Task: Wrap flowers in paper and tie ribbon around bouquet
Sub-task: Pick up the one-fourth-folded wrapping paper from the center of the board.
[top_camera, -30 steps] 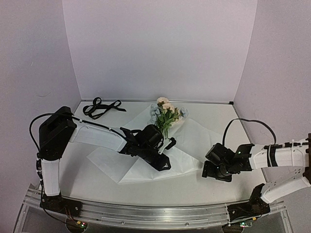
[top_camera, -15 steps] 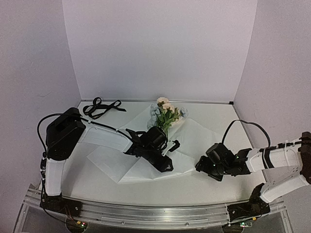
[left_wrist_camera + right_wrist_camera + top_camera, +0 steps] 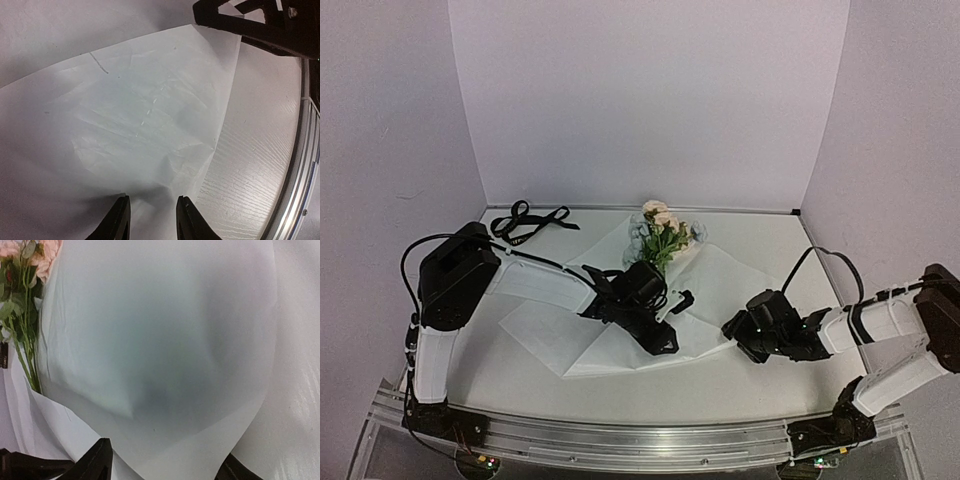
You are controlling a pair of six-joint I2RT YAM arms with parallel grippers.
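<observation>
surroundings. the work took place on a pale table (image 3: 650,395) enclosed by plain walls (image 3: 650,100) at the back and on both sides. an aluminium rail (image 3: 640,442) ran along the near edge and carried the arm bases. a black cable (image 3: 820,262) looped above the right arm, and another arched beside the left shoulder.

obstructions. in the top view the left forearm and wrist lay across the middle of the paper (image 3: 555,340) and hid the lower stems. a raised, blurred lobe of the sheet filled most of the right wrist view.

task items. the flowers (image 3: 662,232) lay on the far part of the paper, blooms toward the back wall and stems pointing toward the arms. the sheet was creased and partly folded over, with a corner reaching toward the right arm. the ribbon (image 3: 525,222) lay in a loose tangle at the far left of the table, well apart from the paper.

grippers. the left gripper (image 3: 151,210) was tips-down on the sheet near its front edge, jaws a narrow gap apart with paper showing in the gap. the right gripper (image 3: 166,460) sat at the right corner of the sheet, jaws spread wide on either side of the raised paper edge.

count.
- arms: two, each with one gripper.
- paper: one sheet.
- flowers: one bunch; blooms were too small to count.
- ribbon: one.
- cables: two.
- rail: one.
</observation>
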